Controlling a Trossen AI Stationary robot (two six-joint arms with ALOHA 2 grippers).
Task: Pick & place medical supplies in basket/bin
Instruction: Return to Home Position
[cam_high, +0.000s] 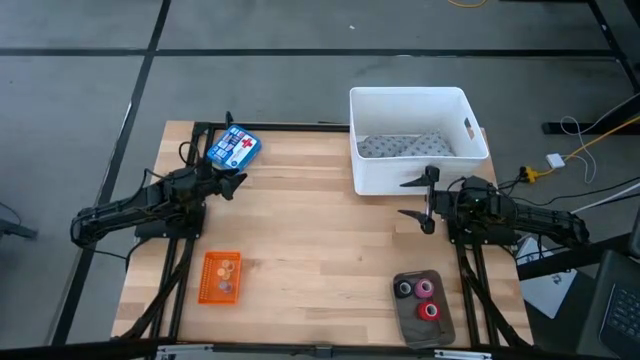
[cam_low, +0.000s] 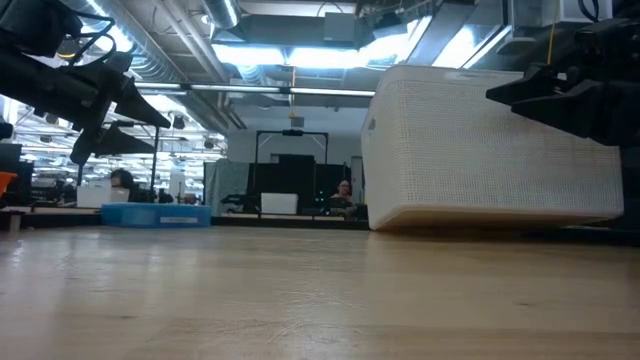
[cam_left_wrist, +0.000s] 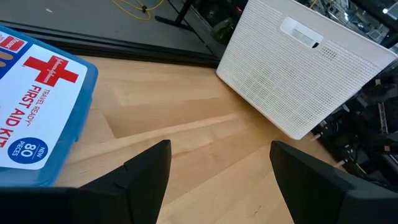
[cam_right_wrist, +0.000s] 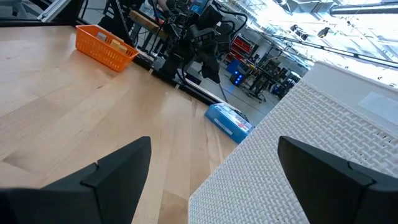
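Observation:
The white bin (cam_high: 415, 170) stands at the far right of the table, and the grey patterned cloth (cam_high: 400, 146) lies in it. Three tape rolls, black (cam_high: 404, 289), pink (cam_high: 425, 288) and red (cam_high: 430, 311), sit on a dark pad near the near right edge. The orange basket (cam_high: 221, 277) lies near left, with several small pieces in it. My left gripper (cam_high: 232, 186) hovers open beside the blue first aid box (cam_high: 233, 149). My right gripper (cam_high: 427, 200) hovers open just in front of the bin's near wall (cam_right_wrist: 298, 168).
The blue first aid box (cam_left_wrist: 37, 106) lies at the far left of the table, close to my left gripper (cam_left_wrist: 217, 180). Bare wood stretches across the table's middle between the basket (cam_right_wrist: 104, 46) and the bin (cam_low: 500, 150). Cables trail off the table to the right.

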